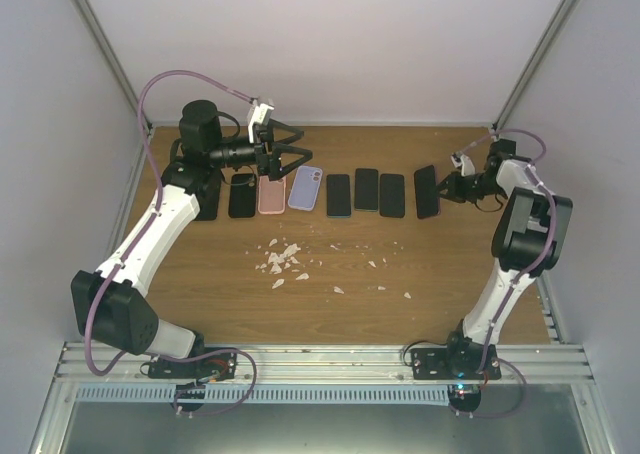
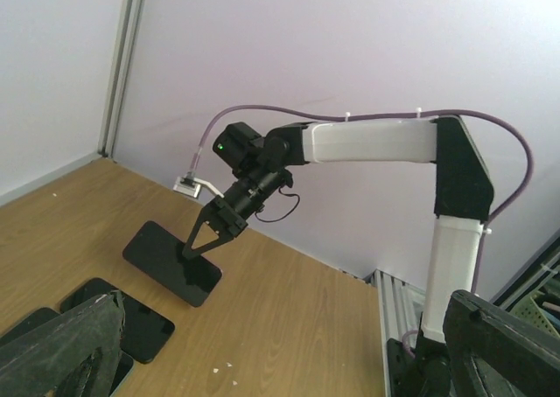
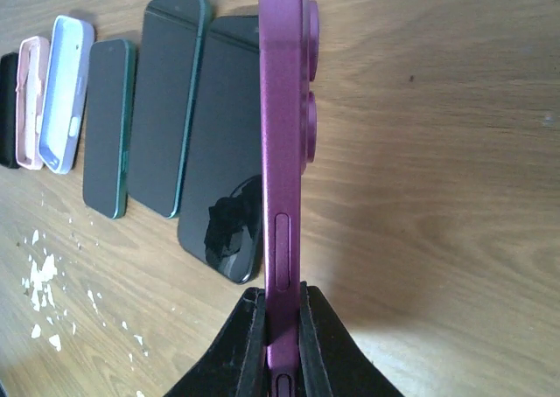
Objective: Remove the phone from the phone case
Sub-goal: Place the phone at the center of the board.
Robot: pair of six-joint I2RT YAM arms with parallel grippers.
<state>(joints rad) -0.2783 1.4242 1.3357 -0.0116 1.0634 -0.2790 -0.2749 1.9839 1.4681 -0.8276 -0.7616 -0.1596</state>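
Right gripper clamped on purple phone, phone up on its edge on table. Left gripper fingers apart, above lilac case.

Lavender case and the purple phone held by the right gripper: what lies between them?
Three dark phones lie flat side by side there, nothing else; the right wrist view shows it best.

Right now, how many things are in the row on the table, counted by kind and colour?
Dark phones, lying flat: 3
Black items, phone or case unclear: 2
Pink case: 1
Lavender case: 1
Purple phone, on edge in the right gripper: 1
Total: 8
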